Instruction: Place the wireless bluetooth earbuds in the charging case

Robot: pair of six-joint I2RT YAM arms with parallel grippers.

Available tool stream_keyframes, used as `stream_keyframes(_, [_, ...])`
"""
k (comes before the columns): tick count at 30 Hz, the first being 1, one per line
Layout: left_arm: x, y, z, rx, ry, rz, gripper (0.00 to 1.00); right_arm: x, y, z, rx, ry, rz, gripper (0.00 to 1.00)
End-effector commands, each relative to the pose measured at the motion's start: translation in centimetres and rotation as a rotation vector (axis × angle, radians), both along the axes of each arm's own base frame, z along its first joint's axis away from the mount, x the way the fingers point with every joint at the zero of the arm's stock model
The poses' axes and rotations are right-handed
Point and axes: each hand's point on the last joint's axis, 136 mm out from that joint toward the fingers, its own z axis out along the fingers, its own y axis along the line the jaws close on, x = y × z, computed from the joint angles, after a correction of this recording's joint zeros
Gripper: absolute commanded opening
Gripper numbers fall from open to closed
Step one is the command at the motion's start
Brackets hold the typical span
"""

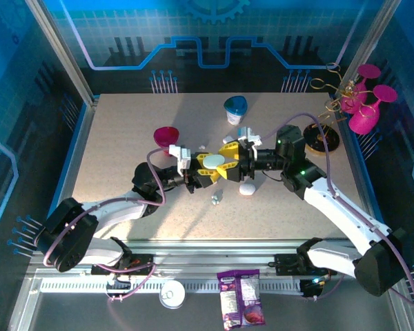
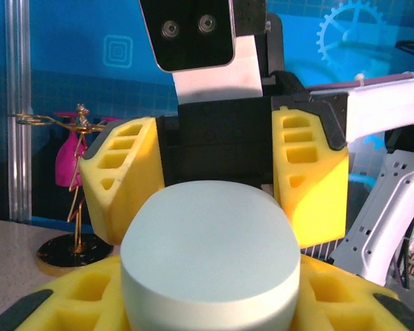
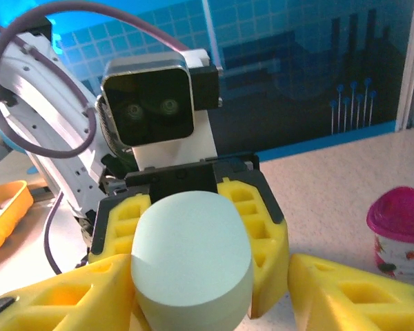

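Top external: left pincer (image 1: 207, 169) clamps the charging case (image 1: 213, 161), long axis left-right; right pincer (image 1: 229, 160) apart.

table (image 1: 124, 172): speckled beige
near side of left gripper (image 1: 210, 167): tiny earbuds (image 1: 216, 198)
near side of right gripper (image 1: 231, 157): white case (image 1: 247, 188)
beyond left gripper: magenta-lidded cup (image 1: 165, 136)
beyond right gripper: blue-lidded tub (image 1: 235, 108), black-based stand (image 1: 324, 141)

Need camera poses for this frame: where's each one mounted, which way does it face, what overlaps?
Top external: above and behind the bases, looking down on the table; both arms show.
Left wrist: on the left arm, facing the table's right along its own yellow fingers, at the right gripper.
Right wrist: on the right arm, facing left along its own fingers, at the left gripper.
Shared: all three show the pale green case between the two grippers.
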Motion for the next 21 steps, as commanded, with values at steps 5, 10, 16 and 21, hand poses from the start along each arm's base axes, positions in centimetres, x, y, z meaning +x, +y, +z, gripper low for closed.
stream_keyframes(5, [-1.3,-0.1,-0.3,0.039,-0.084,-0.046,0.25,1.3,-0.9,1.1,-0.053,-0.065,-0.118,0.60])
stream_keyframes(10, [-1.6,-0.1,-1.0,0.060,-0.085,-0.071,0.24,2.1,-1.0,0.9,-0.078,-0.062,-0.154,0.63])
stream_keyframes(16, [-1.7,0.1,-1.6,0.076,-0.091,-0.065,0.24,2.7,-1.1,1.1,-0.091,-0.053,-0.180,0.68])
stream_keyframes(21, [-1.5,0.3,-2.2,0.093,-0.087,-0.046,0.25,2.2,-1.1,1.6,-0.084,-0.053,-0.175,0.79])
